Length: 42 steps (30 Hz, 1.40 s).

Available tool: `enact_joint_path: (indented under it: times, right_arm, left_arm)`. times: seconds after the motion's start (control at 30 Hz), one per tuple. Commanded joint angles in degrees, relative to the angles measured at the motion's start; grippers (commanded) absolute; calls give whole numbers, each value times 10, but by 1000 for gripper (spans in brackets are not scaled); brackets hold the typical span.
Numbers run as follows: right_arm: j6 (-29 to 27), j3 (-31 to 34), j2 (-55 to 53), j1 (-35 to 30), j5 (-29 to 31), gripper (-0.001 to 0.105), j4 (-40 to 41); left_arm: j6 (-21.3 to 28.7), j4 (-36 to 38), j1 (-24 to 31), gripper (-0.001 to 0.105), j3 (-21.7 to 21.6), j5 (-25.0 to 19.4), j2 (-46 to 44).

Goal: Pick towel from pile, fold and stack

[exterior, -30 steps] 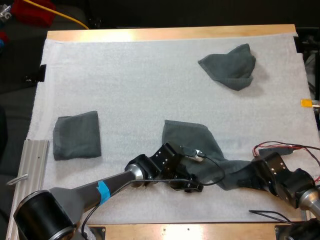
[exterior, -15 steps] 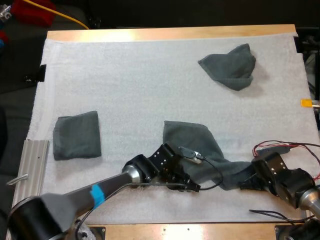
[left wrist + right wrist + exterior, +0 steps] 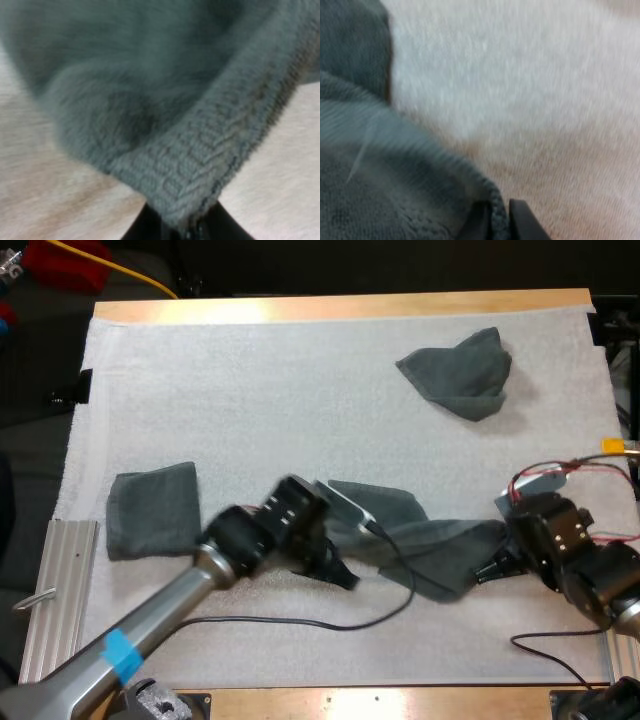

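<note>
A dark grey-green towel (image 3: 415,540) is stretched between my two grippers near the mat's front middle. My left gripper (image 3: 340,572) is shut on the towel's left hem (image 3: 200,170), which rises from between the black fingertips. My right gripper (image 3: 487,568) is shut on the towel's right corner, its hem (image 3: 492,200) pinched between the two fingertips. A folded towel (image 3: 153,510) lies flat at the mat's left. A crumpled towel (image 3: 460,371) lies at the far right of the mat.
A metal rail (image 3: 55,585) lies along the table's left front edge. The white mat (image 3: 260,400) covers the table. Bare wood (image 3: 340,308) runs along its far side.
Both grippers have lifted and moved away from the front edge with the towel. The left arm has swung well to the left, and the towel now hangs stretched between them instead of lying flat.
</note>
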Motion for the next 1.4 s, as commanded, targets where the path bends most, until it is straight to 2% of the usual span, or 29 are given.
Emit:
enact_joint_path:
  times: [0.0, 0.13, 0.47, 0.7, 0.97, 1.1, 1.2, 1.37]
  right_arm:
    - [-11, -14, -7, 2, -7, 1, 13]
    - [-18, -57, -7, 24, -19, 1, 24]
    - [-17, -144, -7, 110, -10, 1, 33]
    - [-17, -202, -8, 136, -11, 1, 107]
    - [-17, -267, -11, 178, -10, 1, 195]
    - [-14, -290, -11, 213, 25, 1, 239]
    - [-1, -306, -11, 237, 29, 1, 271]
    - [22, -335, -12, 276, 50, 1, 318]
  left_arm:
    - [21, 33, 9, 0, -14, -17, -10]
    - [48, 92, 32, 0, -56, -32, -28]
    - [51, 176, 36, 0, -165, -32, -43]
    - [51, 240, 36, 0, -227, -32, -51]
    - [32, 284, 10, 0, -232, -32, -98]
    - [2, 288, -38, 0, -232, -32, -114]
    - [-13, 291, -77, 0, -232, -33, -115]
    - [-57, 300, -127, 0, -232, -67, -115]
